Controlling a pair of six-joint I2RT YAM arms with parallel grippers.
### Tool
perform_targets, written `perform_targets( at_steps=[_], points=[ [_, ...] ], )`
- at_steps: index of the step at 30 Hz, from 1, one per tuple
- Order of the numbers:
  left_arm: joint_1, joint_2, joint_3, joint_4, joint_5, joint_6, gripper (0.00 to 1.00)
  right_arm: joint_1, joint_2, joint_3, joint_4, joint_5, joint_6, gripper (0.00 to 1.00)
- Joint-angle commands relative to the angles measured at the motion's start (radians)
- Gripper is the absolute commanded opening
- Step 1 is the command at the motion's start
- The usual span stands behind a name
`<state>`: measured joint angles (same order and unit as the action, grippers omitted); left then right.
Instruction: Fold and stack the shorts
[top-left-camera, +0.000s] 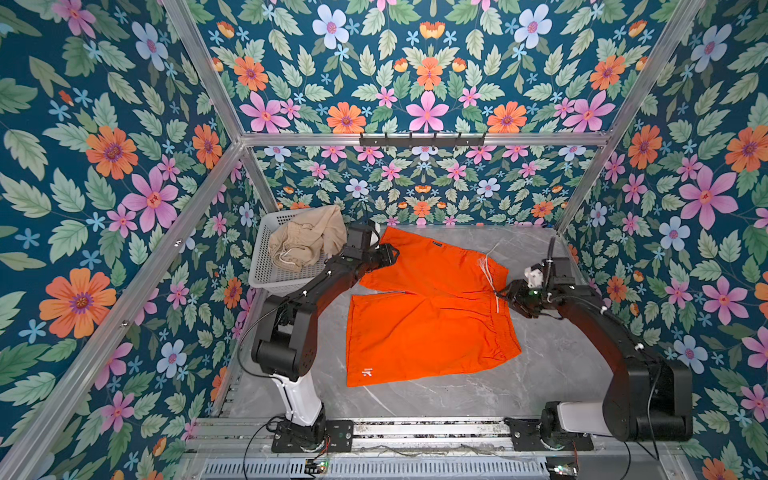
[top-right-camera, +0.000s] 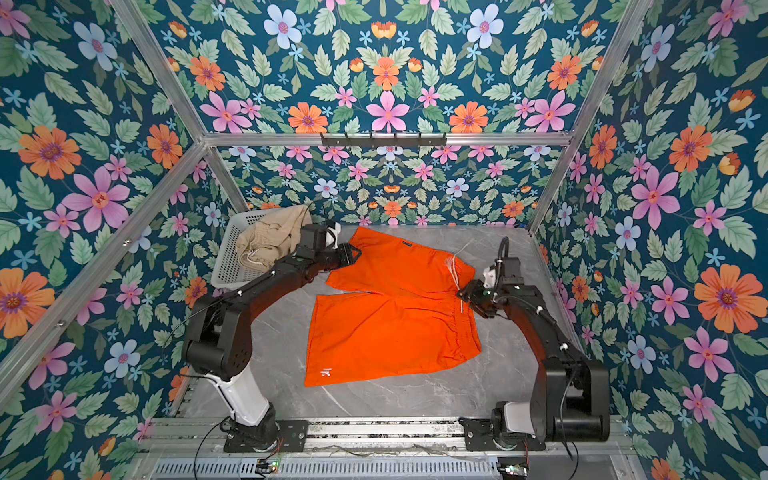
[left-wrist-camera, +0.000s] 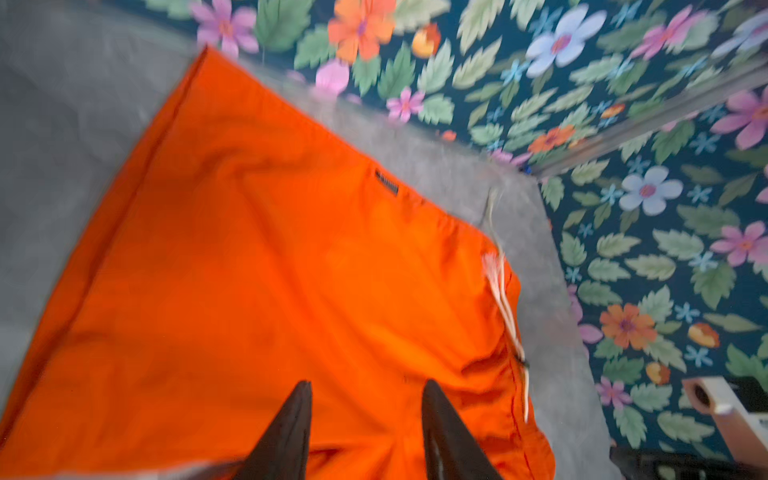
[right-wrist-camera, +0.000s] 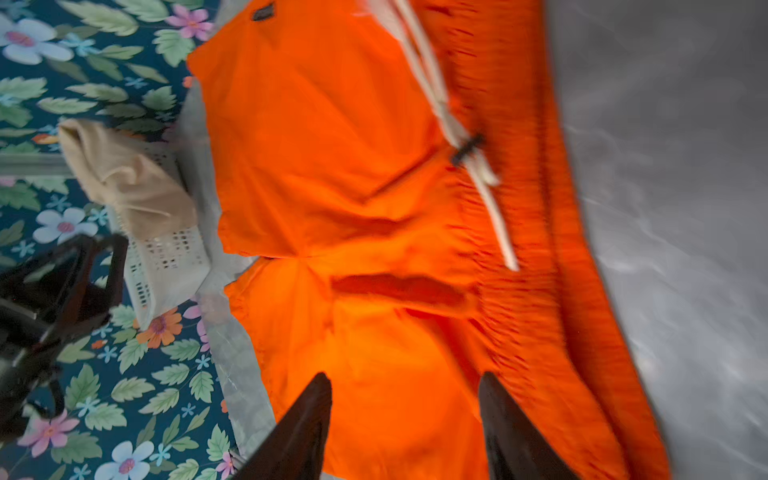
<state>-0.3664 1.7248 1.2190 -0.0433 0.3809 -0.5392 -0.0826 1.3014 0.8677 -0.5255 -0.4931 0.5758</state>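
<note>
Top views both show the orange shorts spread flat on the table, waistband toward three o'clock. At three o'clock the right gripper hovers by the waistband, fingers apart and empty; at eleven the left gripper hangs over the far leg, fingers also parted. Farther, at ten o'clock, the beige shorts lie crumpled in the white basket.

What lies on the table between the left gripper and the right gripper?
The orange shorts, spread out, fill the stretch between left gripper and right gripper; both top views show it.
</note>
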Motion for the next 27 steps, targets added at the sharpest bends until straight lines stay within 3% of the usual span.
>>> perform_targets(
  at_steps=[1, 4, 8, 11, 23, 27],
  points=[
    [-0.033, -0.094, -0.143, -0.035, -0.033, -0.024, 0.46, -0.077, -0.071, -0.085, -0.181, 0.037, -0.007, 0.58],
    [-0.085, -0.167, -0.28, -0.01, -0.054, -0.086, 0.46, -0.085, -0.117, -0.161, -0.209, 0.098, 0.004, 0.58],
    [-0.118, -0.217, -0.399, 0.014, -0.095, -0.136, 0.46, -0.082, -0.127, -0.25, -0.139, 0.017, 0.037, 0.58],
    [-0.12, -0.226, -0.443, 0.011, -0.136, -0.136, 0.46, -0.071, -0.122, -0.263, -0.149, 0.029, 0.029, 0.58],
    [-0.12, -0.121, -0.423, 0.016, -0.165, -0.094, 0.46, -0.062, -0.02, -0.317, 0.018, -0.057, -0.005, 0.56],
    [-0.12, -0.089, -0.394, -0.004, -0.182, -0.072, 0.46, -0.059, 0.02, -0.317, 0.049, -0.011, -0.011, 0.48]
  ],
)
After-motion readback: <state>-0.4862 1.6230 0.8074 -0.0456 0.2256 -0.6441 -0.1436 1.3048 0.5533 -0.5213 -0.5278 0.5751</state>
